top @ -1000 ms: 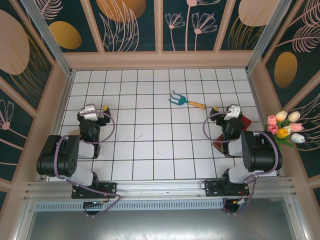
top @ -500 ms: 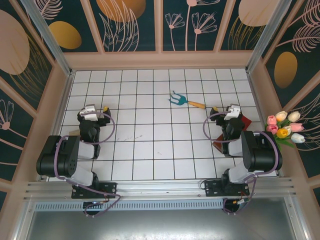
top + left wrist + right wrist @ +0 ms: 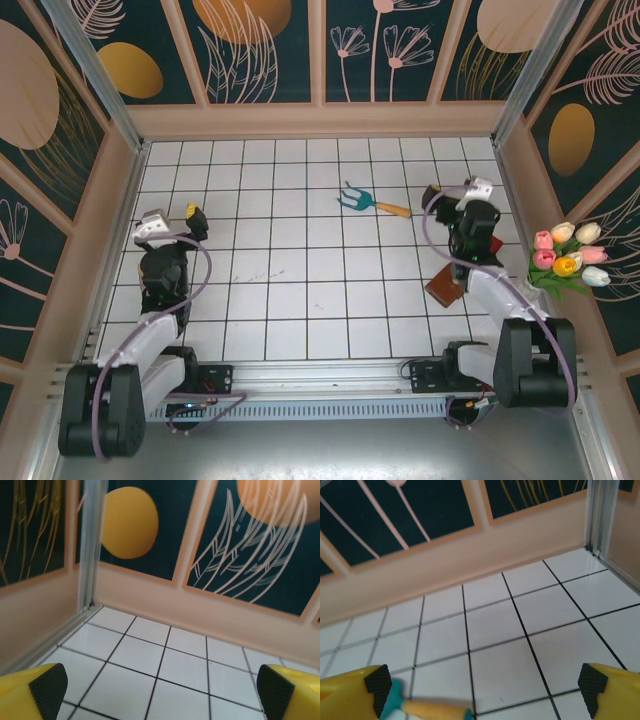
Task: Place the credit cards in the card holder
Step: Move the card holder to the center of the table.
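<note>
Card holder (image 3: 445, 290) lies near table's (image 3: 300, 300) right edge (beside right arm (image 3: 492, 290)).

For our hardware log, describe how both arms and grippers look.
The left arm and right arm are black with pale grey links and looping purple cables. The left gripper and right gripper have yellow fingers with black textured pads.

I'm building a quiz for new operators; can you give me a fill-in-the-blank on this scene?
The left gripper and the right gripper both stand ___.
The garden fork lies nearer the ___ gripper.
The card holder lies on the robot's ___ side.
Missing words: open; right; right.
</note>
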### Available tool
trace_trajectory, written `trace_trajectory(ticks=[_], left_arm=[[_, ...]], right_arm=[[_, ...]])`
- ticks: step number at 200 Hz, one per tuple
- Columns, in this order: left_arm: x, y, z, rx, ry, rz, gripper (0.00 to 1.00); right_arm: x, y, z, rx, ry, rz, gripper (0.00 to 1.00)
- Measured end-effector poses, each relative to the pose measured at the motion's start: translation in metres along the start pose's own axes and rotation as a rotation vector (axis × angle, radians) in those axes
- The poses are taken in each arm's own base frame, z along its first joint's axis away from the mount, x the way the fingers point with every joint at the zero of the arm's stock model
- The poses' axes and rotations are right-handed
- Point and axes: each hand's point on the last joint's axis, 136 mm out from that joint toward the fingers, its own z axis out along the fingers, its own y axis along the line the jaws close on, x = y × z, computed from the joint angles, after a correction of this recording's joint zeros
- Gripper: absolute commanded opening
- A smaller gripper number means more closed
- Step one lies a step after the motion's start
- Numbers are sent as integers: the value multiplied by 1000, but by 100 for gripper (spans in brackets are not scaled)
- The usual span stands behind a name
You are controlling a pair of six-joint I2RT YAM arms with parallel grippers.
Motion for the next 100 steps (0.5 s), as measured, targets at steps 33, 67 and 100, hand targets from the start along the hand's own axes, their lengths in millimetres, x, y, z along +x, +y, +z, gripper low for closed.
trace_trajectory(ticks=[33,67,100], left_arm=[[-1,-2,-9,-3,76,-168,99],[18,-31,-12,126,244,-278,99],[51,-58,-19,262,427,-356,99]], right_arm=[[20,11,-16,-41,181,135,99],[75,-5,-43,36,368,240,96],[101,-29,-55,186,448,293,94]])
